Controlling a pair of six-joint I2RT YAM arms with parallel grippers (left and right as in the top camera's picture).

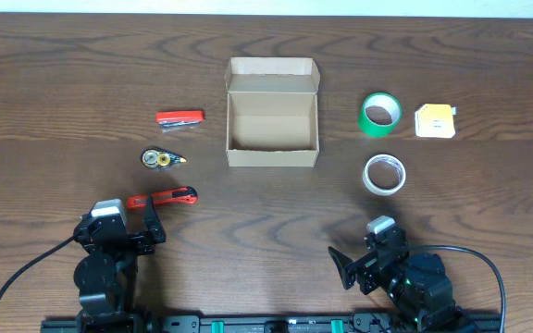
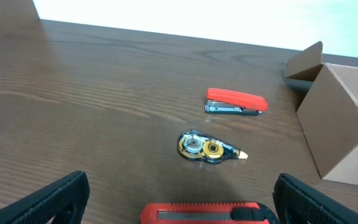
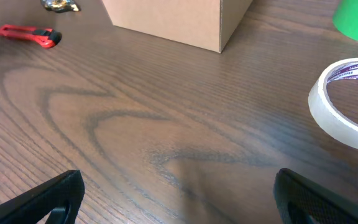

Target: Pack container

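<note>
The tan cardboard container (image 1: 273,123) stands open at the table's middle back, its flap lid folded back; its side shows in the left wrist view (image 2: 344,127) and the right wrist view (image 3: 179,22). My left gripper (image 1: 142,222) is open, its fingers on either side of a red utility knife (image 1: 162,197) (image 2: 207,213), apart from it. My right gripper (image 1: 354,264) is open and empty over bare table at the front right.
A red stapler (image 1: 179,117) (image 2: 236,102) and a correction tape dispenser (image 1: 160,158) (image 2: 207,147) lie left of the container. A green tape roll (image 1: 379,113), a white tape roll (image 1: 384,174) (image 3: 347,102) and a yellow tape measure (image 1: 435,121) lie to its right.
</note>
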